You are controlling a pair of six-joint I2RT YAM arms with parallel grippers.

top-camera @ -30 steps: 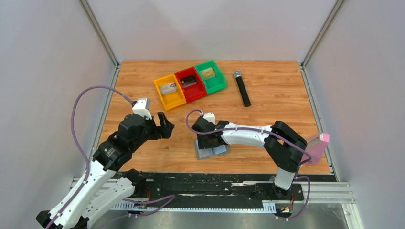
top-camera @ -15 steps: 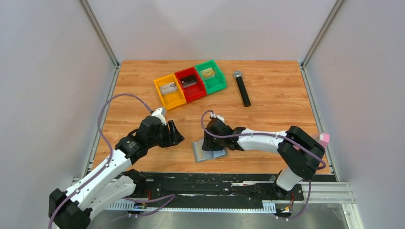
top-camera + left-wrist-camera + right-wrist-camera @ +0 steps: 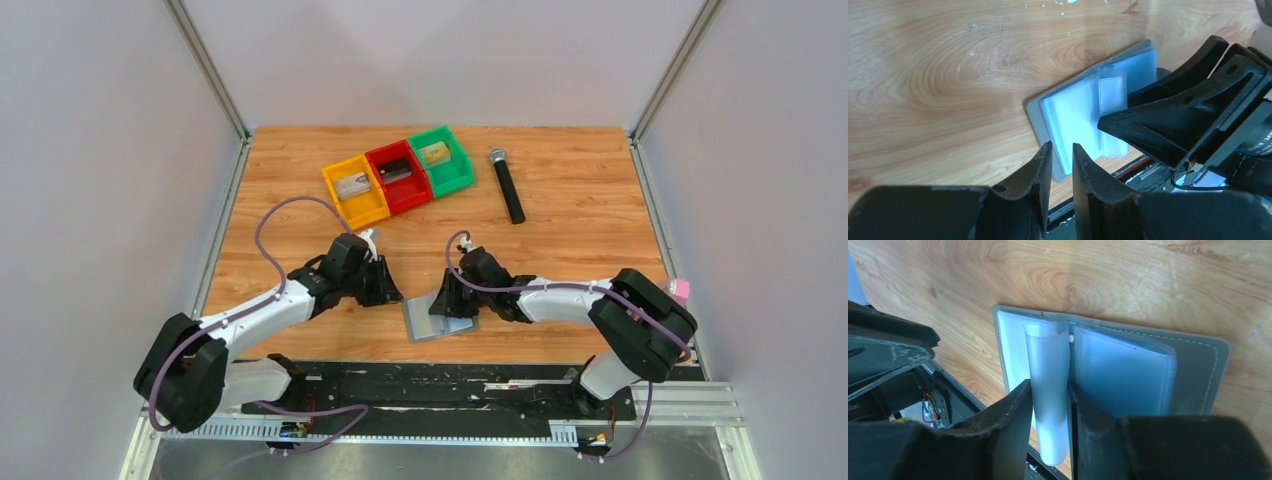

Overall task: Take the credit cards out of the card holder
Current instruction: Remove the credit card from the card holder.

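Sleeves of the card holder (image 3: 440, 322) lay spread open and pale side up on the desk (image 3: 580, 200), close to its near edge. The right gripper (image 3: 1048, 387) pinched one sleeve, lifted on edge between its fingers, with its arm stretched low across from the right. The left gripper (image 3: 1062, 152) hung by the holder's left edge, fingers almost pressed together around nothing. Its arm reached low and inward, facing the other.
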